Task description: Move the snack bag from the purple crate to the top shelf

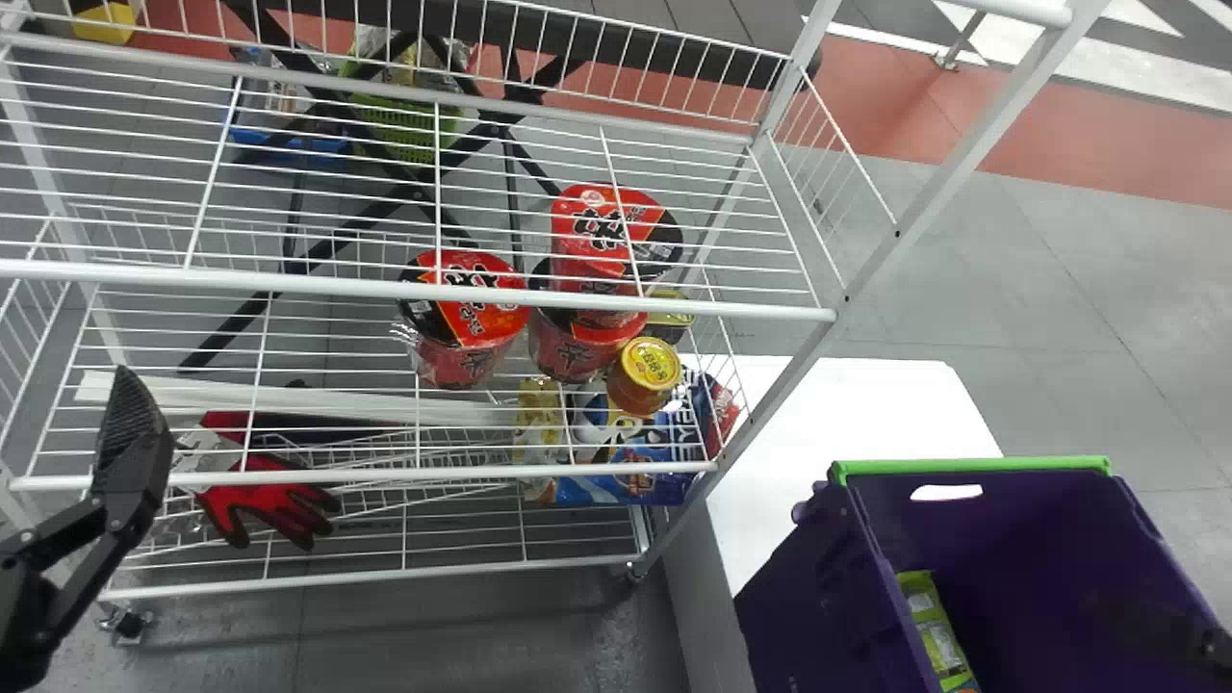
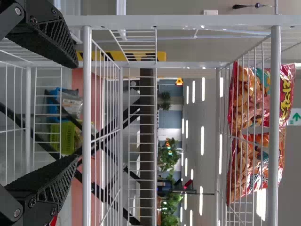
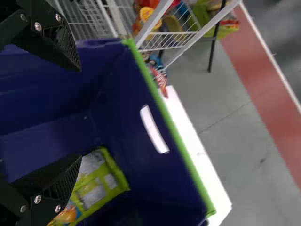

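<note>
In the head view my left gripper (image 1: 133,433) is at the left, in front of the white wire rack; in its wrist view the left gripper (image 2: 77,110) stands open, nothing between its fingers. My right gripper (image 1: 1203,647) is a dark shape over the purple crate (image 1: 818,587) at the lower right. The right wrist view shows the right gripper (image 3: 80,113) open inside the crate (image 3: 127,89). The green snack bag (image 1: 932,626) lies low against the crate's wall; the snack bag (image 3: 101,183) is beside one right finger, partly hidden behind it. A high shelf (image 2: 275,117) holds red bags (image 2: 254,160).
Red noodle cups (image 1: 467,318) and a yellow-lidded jar (image 1: 645,375) stand on the rack's lower shelves. Red gloves (image 1: 279,505) and a blue package (image 1: 626,472) lie lower. A white table (image 1: 866,404) is between rack and crate, with the rack's slanting post (image 1: 924,207) nearby.
</note>
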Controlling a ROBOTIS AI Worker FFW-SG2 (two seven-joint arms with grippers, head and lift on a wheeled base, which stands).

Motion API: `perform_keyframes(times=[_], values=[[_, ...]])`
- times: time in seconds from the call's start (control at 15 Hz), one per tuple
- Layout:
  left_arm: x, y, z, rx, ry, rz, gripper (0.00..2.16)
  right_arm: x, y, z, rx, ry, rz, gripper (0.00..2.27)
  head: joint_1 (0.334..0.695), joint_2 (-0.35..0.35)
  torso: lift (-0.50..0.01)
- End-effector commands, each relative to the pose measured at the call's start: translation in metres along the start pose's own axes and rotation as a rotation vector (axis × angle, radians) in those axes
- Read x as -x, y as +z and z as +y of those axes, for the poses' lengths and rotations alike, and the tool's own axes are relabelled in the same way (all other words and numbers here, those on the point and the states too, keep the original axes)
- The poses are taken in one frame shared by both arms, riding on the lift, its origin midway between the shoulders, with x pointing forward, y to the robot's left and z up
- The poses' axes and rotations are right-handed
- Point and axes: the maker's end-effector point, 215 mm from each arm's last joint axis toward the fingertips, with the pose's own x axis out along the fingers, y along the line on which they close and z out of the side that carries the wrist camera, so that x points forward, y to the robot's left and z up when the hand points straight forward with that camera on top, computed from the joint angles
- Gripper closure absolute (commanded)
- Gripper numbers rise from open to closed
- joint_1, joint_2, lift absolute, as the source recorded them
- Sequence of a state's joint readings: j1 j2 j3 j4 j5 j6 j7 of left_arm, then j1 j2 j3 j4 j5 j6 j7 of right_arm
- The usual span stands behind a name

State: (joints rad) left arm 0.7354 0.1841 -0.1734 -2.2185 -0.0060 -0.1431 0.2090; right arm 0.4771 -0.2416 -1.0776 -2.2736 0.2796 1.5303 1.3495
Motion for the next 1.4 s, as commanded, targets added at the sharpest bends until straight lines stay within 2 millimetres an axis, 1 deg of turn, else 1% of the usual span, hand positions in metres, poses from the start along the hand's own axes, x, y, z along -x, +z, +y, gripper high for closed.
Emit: perform_keyframes(times=[0.0,0.07,0.13,0.27,0.47,0.67,0.8,0.93,1.07,1.27,1.33], values=[[-0.001,-0.006,-0.001,-0.011,-0.002,0.015,0.15,-0.017,-0.021,-0.036,0.047,-0.064,0.099,0.2,0.695,-0.35,-0.449],[-0.001,-0.011,-0.001,-0.017,-0.002,0.032,0.15,-0.023,-0.027,-0.05,0.082,-0.082,0.129,0.26,0.695,-0.35,-0.449],[-0.002,-0.013,-0.001,-0.016,-0.002,0.039,0.15,-0.03,-0.04,-0.067,0.08,-0.113,0.192,0.28,0.695,-0.35,-0.449],[-0.002,-0.014,0.0,-0.017,-0.001,0.04,0.15,-0.041,-0.058,-0.093,0.107,-0.133,0.269,0.28,0.695,-0.35,-0.449],[-0.001,-0.023,0.002,-0.019,0.002,0.062,0.15,-0.06,-0.096,-0.124,0.188,-0.148,0.416,0.29,0.695,-0.35,-0.449],[-0.004,-0.026,0.006,-0.021,0.008,0.069,0.15,-0.068,-0.128,-0.146,0.239,-0.157,0.547,0.28,0.695,-0.35,-0.449],[-0.005,-0.026,0.006,-0.022,0.008,0.069,0.15,-0.075,-0.158,-0.157,0.249,-0.16,0.648,0.28,0.695,-0.35,-0.449],[-0.007,-0.029,0.007,-0.017,0.011,0.072,0.15,-0.084,-0.19,-0.166,0.303,-0.123,0.746,0.28,0.695,-0.35,-0.449],[-0.01,-0.034,0.008,-0.017,0.011,0.077,0.15,-0.09,-0.21,-0.163,0.323,-0.086,0.788,0.28,0.695,-0.35,-0.449],[-0.011,-0.042,0.008,-0.013,0.011,0.089,0.15,-0.101,-0.238,-0.151,0.342,-0.029,0.827,0.28,0.695,-0.35,-0.449],[-0.011,-0.044,0.009,-0.014,0.012,0.092,0.15,-0.102,-0.248,-0.149,0.357,-0.007,0.835,0.28,0.695,-0.35,-0.449]])
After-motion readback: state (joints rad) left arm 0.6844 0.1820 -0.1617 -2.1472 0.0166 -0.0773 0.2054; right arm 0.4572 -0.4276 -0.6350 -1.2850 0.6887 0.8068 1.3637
